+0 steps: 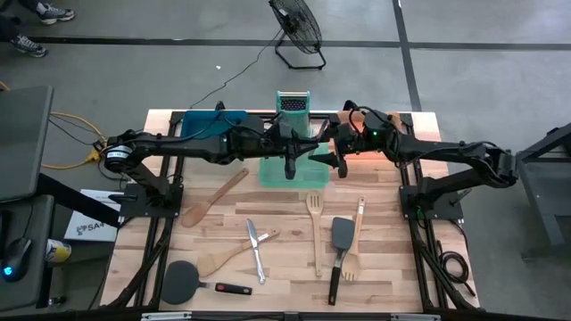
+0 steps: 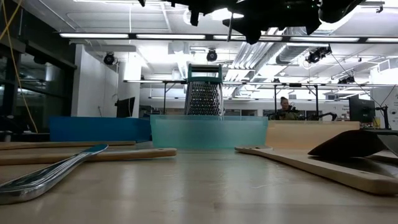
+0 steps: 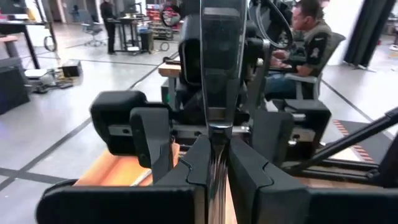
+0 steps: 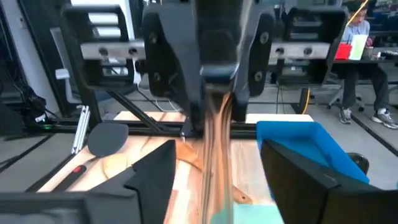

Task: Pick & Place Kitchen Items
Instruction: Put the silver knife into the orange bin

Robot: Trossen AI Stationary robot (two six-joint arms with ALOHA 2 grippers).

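— Silver on the left side: clamping the left gripper (image 3: 214, 149) shut on a slim metal utensil (image 3: 215, 186), up in the air above the green tray (image 1: 272, 174) at the back middle of the table (image 1: 401, 267).

— Knife or fork?

— Not managing to tell; showing only as a long bright strip sticking out well past the closed fingers (image 3: 249, 180).

— And on the right?

— Facing the left one head-on with the right gripper (image 4: 217, 180), spreading its fingers (image 4: 152, 180) wide on either side of that same strip, not pressing on it.

— So holding with one side only?

— Yes, gripping with the left alone, standing open with the right.

— Anything behind the tray?

— Standing upright just behind it, a metal box grater (image 1: 292, 105); lying to that one's left, a blue tray (image 1: 201, 125).

— And lying loose on the boards?

— Plenty, all nearer the front and well apart from both grippers. Starting on the left: a wooden spoon (image 1: 212, 198) lying slantwise. Going forward: a silver knife (image 1: 257, 250) crossing a pale wooden spatula (image 1: 234, 256). Sitting at the front left: a round black spatula (image 1: 183, 281) with a red-tipped handle. Lying right of centre: a slotted wooden spatula (image 1: 314, 227), a black spatula (image 1: 340, 245), and beside that a wooden fork-ended spatula (image 1: 355, 241).
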